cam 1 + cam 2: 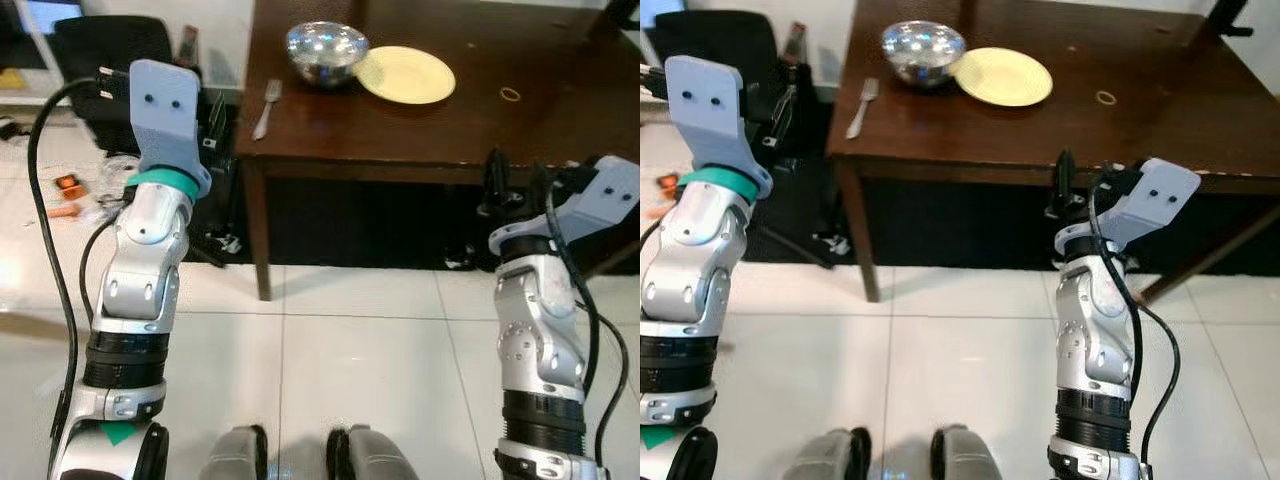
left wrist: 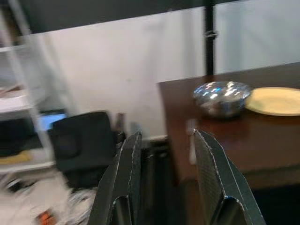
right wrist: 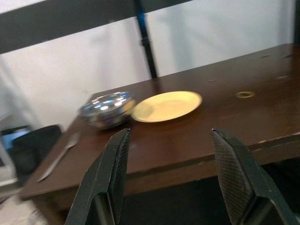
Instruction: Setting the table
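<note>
Robot feet [image 1: 290,455] on tile; table [image 1: 560,120] ahead, black chair [image 1: 110,60] beside.

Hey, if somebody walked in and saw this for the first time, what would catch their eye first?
Probably the shiny metal bowl on the dark wooden table, touching a pale yellow plate on its right, with a fork near the table's left edge. Nearer the camera, the left gripper and right gripper are raised before the table, both open and empty.

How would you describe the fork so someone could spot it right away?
Find the dark wooden table. Near its left corner sits a shiny metal bowl touching a yellow plate. The fork lies alone left of the bowl, the one slim, silver, flat piece.
</note>
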Available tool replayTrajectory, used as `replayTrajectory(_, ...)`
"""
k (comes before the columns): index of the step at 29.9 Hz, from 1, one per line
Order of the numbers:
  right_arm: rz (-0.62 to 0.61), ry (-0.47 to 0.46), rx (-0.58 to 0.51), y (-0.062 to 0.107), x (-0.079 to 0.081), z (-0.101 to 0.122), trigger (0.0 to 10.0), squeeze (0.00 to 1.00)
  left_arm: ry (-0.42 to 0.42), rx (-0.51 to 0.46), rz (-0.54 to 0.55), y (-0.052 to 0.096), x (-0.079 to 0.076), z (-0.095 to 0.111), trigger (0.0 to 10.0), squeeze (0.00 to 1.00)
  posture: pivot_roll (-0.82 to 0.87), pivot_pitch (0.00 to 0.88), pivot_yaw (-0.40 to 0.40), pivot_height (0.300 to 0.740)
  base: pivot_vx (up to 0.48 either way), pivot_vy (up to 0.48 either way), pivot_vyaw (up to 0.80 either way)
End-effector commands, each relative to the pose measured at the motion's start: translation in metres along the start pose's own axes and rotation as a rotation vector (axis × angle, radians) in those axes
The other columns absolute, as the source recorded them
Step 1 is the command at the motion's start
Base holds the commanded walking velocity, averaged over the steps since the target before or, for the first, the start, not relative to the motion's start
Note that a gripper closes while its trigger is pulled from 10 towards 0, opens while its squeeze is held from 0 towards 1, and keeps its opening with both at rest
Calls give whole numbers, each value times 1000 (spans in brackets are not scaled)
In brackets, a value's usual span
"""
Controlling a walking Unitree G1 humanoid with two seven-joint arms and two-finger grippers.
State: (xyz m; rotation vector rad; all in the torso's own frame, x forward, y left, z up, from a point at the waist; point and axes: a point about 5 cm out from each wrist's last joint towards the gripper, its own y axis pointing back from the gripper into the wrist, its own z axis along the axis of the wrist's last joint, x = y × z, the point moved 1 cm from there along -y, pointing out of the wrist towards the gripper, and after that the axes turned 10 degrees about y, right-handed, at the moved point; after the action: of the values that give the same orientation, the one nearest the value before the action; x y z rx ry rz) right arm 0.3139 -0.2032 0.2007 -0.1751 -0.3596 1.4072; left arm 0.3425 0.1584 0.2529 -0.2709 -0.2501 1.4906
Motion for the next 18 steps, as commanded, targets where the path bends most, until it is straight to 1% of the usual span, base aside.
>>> replayTrajectory(1,-16,13,8,1,-5,-1,10000,0,0,10,-9,1,-3,-3,10000,0,36,22,25,740,-375,0,0)
replayTrajectory(18,-12,16,8,1,-5,-2,10000,0,3,15,-14,1,-4,-5,10000,0,33,19,23,740,-378,0,0)
